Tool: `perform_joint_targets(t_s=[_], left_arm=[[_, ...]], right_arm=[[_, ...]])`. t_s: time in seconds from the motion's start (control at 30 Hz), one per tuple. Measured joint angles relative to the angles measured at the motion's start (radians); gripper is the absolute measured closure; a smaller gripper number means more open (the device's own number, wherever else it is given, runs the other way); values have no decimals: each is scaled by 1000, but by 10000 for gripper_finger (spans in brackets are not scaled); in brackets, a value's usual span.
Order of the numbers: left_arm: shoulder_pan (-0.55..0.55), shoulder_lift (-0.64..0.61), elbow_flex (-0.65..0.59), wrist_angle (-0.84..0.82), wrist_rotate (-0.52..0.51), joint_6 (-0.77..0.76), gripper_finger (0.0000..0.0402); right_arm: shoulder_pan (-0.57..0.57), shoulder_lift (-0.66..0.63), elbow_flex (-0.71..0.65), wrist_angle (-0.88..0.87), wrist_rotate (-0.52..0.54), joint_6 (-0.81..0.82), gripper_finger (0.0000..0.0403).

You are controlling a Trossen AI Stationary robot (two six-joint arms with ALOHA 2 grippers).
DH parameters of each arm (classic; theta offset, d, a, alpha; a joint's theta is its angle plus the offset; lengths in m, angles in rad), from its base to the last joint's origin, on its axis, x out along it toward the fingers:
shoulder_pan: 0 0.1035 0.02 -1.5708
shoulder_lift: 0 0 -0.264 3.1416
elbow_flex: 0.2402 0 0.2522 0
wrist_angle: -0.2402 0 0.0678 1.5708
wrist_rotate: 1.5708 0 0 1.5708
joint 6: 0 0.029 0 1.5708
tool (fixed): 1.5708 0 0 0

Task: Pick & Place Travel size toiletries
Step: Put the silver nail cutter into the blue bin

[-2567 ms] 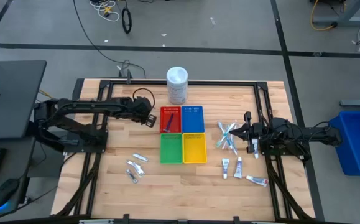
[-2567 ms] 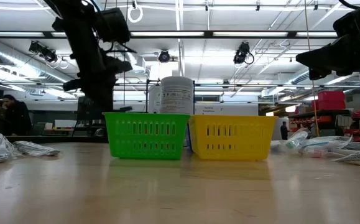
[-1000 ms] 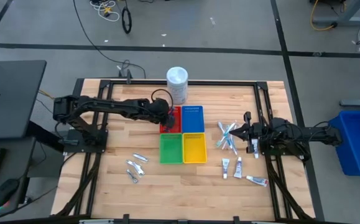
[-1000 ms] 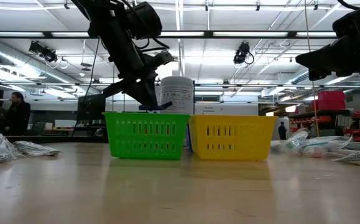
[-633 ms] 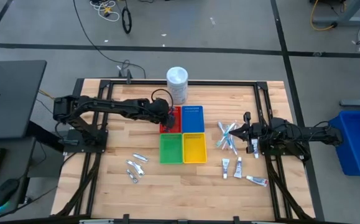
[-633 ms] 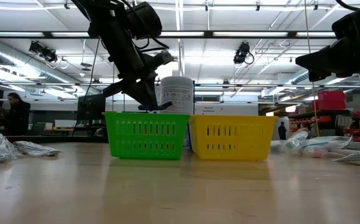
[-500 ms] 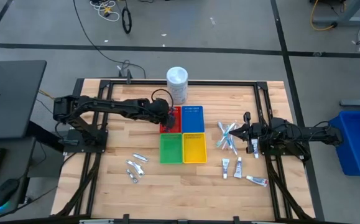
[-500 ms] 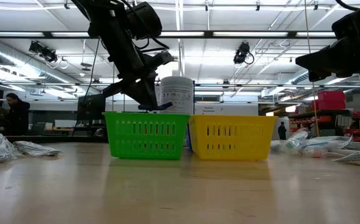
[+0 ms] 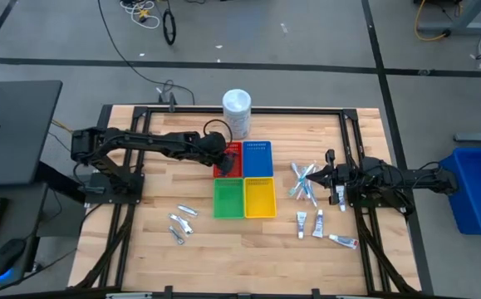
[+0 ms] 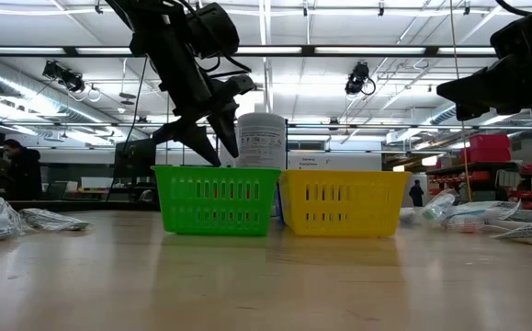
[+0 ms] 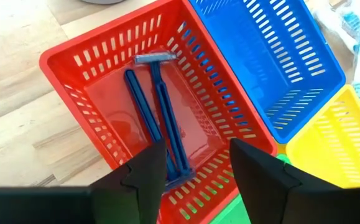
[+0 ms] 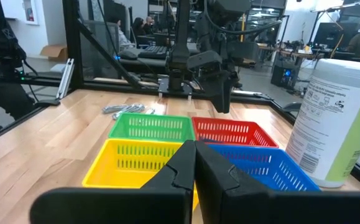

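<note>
Now left tool: fingers wide apart, holding nothing, just above red tray | two blue razors lie inside red tray | right tool: pinched shut, empty, over counter near toothbrushes

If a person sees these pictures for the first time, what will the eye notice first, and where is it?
First come the four bright trays in a square at the table's middle: the red tray, blue tray, green tray and yellow tray. Next is the left gripper, open above the red tray, where two blue razors lie. A tall white tub stands just behind the trays.
</note>
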Motion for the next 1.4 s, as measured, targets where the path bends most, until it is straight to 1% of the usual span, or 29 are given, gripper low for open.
perform_joint_targets(t_s=[0.17,0.43,0.93,1.2,1.3,1.4], left_arm=[[0,0,0,0,0,0,220],[0,0,0,0,8,0,251],[0,0,0,0,8,24,349],[0,-2,1,0,16,31,390],[0,-6,1,-1,22,40,396],[0,-20,1,-7,22,66,393]], right_arm=[[0,0,0,0,0,0,390],[0,0,0,0,0,0,390],[0,0,0,0,0,0,390],[0,0,0,0,0,0,390],[0,0,0,0,0,0,389],[0,0,0,0,0,0,390]])
